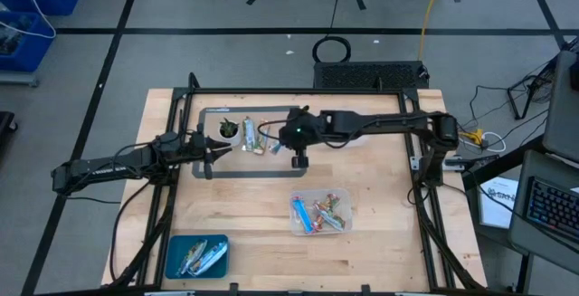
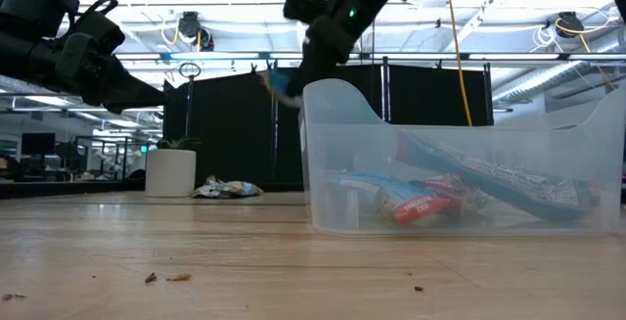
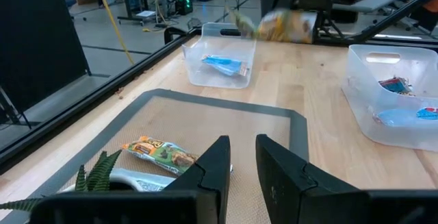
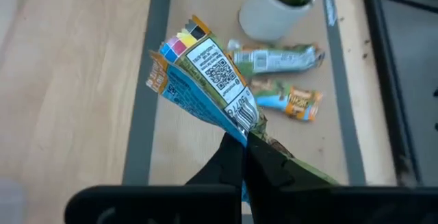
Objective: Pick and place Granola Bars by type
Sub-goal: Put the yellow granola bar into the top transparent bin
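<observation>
My right gripper (image 4: 244,157) is shut on a granola bar (image 4: 205,73) with a blue, orange and green wrapper. It hovers over the right part of the grey-framed mat (image 1: 201,142). Two more bars (image 4: 274,58) (image 4: 294,102) lie flat on the mat beside a white cup (image 4: 270,15) holding a green plant. My left gripper (image 3: 241,166) is open a little and holds nothing. It hangs well above the mat's left part, close to a green-orange bar (image 3: 161,152). In the low view the held bar (image 2: 278,83) hangs high above the table. My right gripper pinches the bar between its two fingers, partway along the wrapper (image 4: 239,120). The fingers slant down at it from above and lie across its length. The longer, printed part sticks out past the fingertips, and a crumpled end (image 4: 301,166) shows on the other side. The bar is lifted clear.
A clear bin (image 1: 319,213) with red, blue and orange bars stands on the table's near right. A blue-looking bin (image 1: 196,255) with silvery-blue bars sits at the near left corner. Bare wood lies between the mat and the bins. A black frame rims the table.
</observation>
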Action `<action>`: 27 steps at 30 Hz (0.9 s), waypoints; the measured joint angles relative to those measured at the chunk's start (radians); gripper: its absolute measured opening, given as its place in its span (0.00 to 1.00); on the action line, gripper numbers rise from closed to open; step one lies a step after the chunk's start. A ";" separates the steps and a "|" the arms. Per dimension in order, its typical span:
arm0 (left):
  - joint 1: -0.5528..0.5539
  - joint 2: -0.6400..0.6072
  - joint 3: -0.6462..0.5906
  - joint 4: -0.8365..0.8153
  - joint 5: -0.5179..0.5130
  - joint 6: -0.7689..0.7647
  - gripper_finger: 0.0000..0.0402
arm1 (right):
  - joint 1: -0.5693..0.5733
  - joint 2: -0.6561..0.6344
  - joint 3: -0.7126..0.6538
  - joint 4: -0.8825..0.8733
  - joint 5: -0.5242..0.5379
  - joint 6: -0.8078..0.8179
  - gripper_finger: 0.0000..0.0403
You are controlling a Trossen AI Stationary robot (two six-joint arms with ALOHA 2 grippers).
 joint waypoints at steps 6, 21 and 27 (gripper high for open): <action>0.000 0.000 0.000 0.000 0.000 0.000 0.19 | -0.001 -0.090 -0.043 0.000 0.010 0.010 0.00; 0.000 0.000 0.000 0.000 0.000 0.000 0.19 | -0.005 -0.418 -0.418 0.194 0.084 0.091 0.00; 0.000 0.000 0.000 0.000 0.000 0.000 0.19 | -0.036 -0.575 -0.582 0.301 0.081 0.150 0.00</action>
